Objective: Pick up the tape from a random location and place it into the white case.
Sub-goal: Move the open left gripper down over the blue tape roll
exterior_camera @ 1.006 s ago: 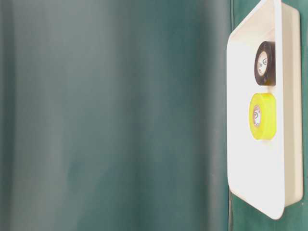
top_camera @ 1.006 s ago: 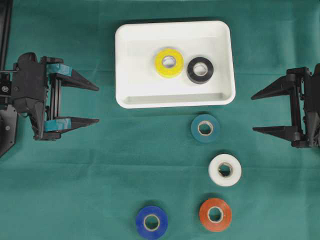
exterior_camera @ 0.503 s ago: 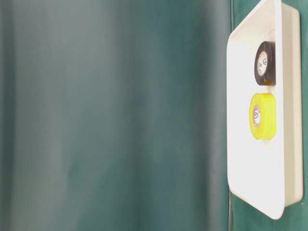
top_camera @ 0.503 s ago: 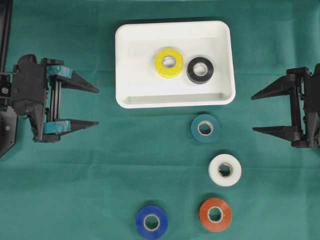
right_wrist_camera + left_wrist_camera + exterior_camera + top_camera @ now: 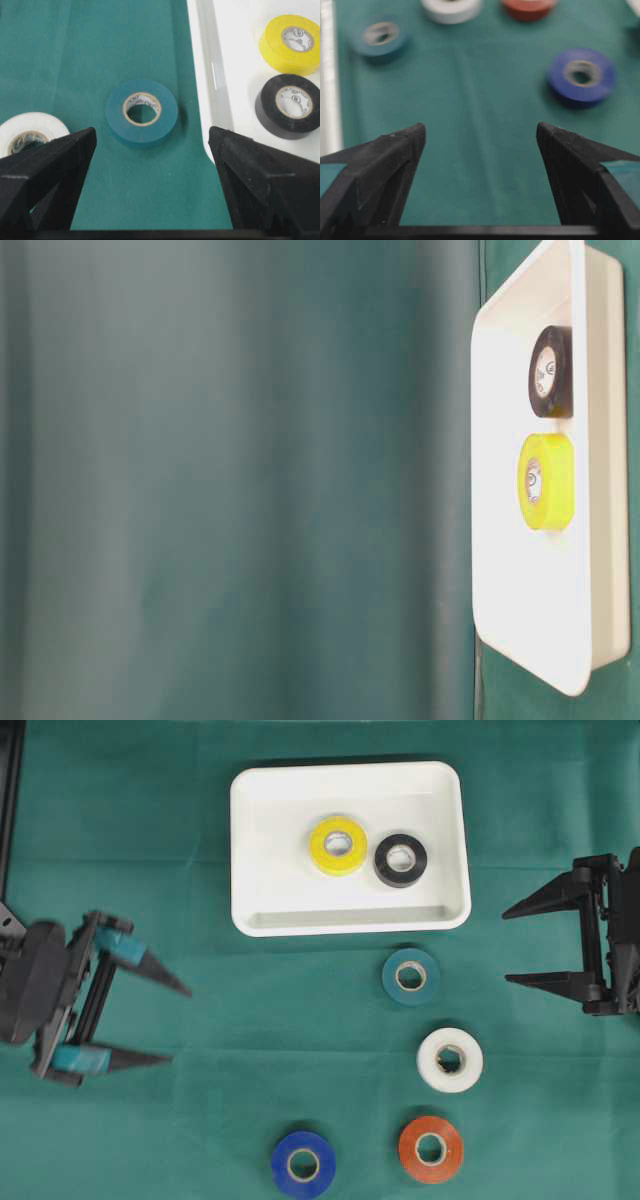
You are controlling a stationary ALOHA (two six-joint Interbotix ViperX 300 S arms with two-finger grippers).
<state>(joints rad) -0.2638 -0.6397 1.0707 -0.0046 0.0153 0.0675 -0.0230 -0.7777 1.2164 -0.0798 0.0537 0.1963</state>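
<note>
Both of my grippers stand wide open and hold nothing. My left gripper (image 5: 168,1024) hangs over bare green cloth (image 5: 240,1020) at the left edge, its black fingers angled toward the lower middle, well apart from every roll. My right gripper (image 5: 506,946) sits at the right edge, level with the gap between the shallow white plastic case (image 5: 250,850) and the loose rolls.

Inside the case a yellow tape roll (image 5: 338,845) and a black tape roll (image 5: 400,860) lie flat just beside each other, clear of the raised rim. Outside, a teal tape roll (image 5: 411,977) lies near the case's lower rim; whether it touches the rim's shadow I cannot quite tell from above. Below it sit a white tape roll (image 5: 450,1060), an orange-red tape roll (image 5: 431,1149) and a blue tape roll (image 5: 303,1165), all apart from one another. Open cloth lies between my left fingers and the blue roll.
</note>
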